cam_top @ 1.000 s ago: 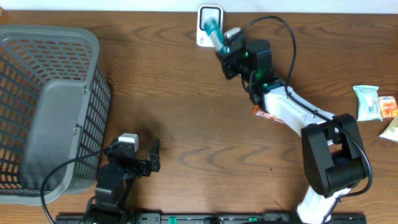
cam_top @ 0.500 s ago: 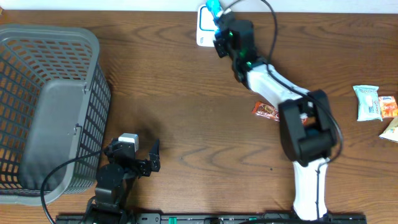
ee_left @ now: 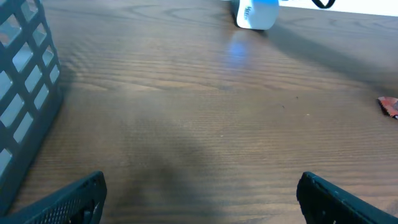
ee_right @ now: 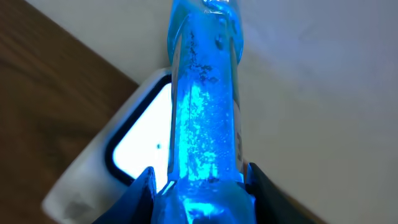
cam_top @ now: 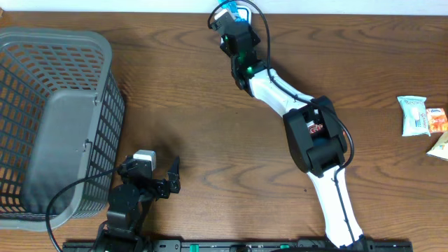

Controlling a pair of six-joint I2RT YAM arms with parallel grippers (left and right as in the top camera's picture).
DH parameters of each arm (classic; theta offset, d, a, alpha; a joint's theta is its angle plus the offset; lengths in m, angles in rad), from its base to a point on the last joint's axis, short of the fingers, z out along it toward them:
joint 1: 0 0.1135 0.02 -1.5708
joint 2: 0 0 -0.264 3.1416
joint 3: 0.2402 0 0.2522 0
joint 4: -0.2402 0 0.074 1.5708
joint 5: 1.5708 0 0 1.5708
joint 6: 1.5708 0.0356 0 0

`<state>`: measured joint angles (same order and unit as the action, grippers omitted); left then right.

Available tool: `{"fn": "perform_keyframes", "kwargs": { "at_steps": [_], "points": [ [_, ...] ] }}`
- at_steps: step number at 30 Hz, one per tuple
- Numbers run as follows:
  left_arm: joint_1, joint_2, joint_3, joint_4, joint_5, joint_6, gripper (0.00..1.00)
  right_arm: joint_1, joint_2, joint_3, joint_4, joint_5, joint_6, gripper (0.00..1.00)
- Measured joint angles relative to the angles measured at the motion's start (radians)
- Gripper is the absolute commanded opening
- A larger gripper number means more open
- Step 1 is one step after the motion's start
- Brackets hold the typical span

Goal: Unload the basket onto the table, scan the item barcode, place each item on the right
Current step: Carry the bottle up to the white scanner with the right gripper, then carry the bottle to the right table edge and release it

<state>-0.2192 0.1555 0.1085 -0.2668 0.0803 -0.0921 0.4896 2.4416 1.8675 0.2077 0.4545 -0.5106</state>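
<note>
Right gripper (ee_right: pixel 202 190) is pinching a translucent blue bottle (ee_right: pixel 204 93), holding it just in front of the scanner (ee_right: pixel 93 168) at the far edge of the table (cam_top: pixel 196 126). Presenting seems to be under way; whether the barcode is facing the lit window, I cannot tell. The bottle's long axis is running straight out from the fingers, top pointing away from the wrist. Left gripper (ee_left: pixel 199 193) is idling, spread wide.

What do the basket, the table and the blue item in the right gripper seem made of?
Basket: grey matte plastic, moulded lattice walls. Table: dark wood or veneer, visible grain. Blue item: translucent, glossy, probably plastic.
</note>
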Motion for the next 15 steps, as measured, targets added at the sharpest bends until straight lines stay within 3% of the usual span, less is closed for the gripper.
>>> {"fn": "perform_keyframes", "kwargs": {
  "at_steps": [8,15],
  "points": [
    [0.0,0.0,0.0,0.0,0.0,0.0,0.98,-0.003,0.0,0.012,0.069,0.198,-0.135,0.01],
    [0.0,0.0,0.0,0.0,0.0,0.0,0.98,-0.036,0.0,0.014,0.056,0.368,-0.159,0.01]
  ]
}}
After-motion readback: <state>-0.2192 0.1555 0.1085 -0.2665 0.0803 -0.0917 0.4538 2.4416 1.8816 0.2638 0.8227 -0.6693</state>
